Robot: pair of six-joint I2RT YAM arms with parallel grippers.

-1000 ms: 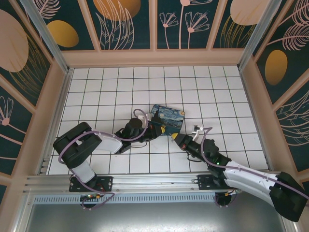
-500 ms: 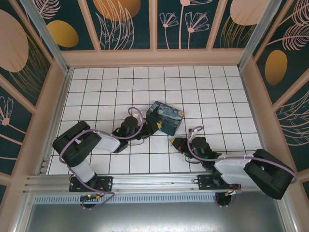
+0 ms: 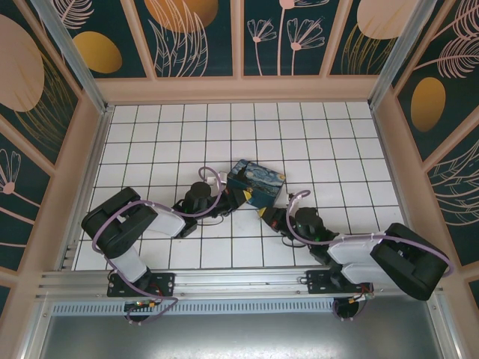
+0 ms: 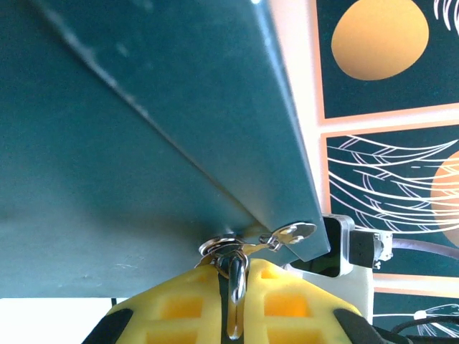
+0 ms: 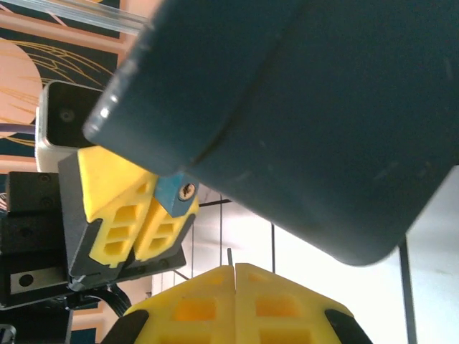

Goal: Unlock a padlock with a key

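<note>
While the left fingers (image 4: 254, 301) pinch what seems the blue padlock (image 4: 233, 279) at the near side of the box (image 3: 258, 179), the right fingers (image 3: 266, 215), pressed together, wait just toward its 4 o'clock.

No legible text, numbers or brand marks. Painted box (image 3: 258, 182): swirls, stars, no lettering. Wall panels (image 3: 187, 34): plant motifs, unlettered.

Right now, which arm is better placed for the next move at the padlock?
Right, probably. The left end effector is shut on the padlock at the box's front side, steadying it; the right end effector, shut, faces it close by.
</note>
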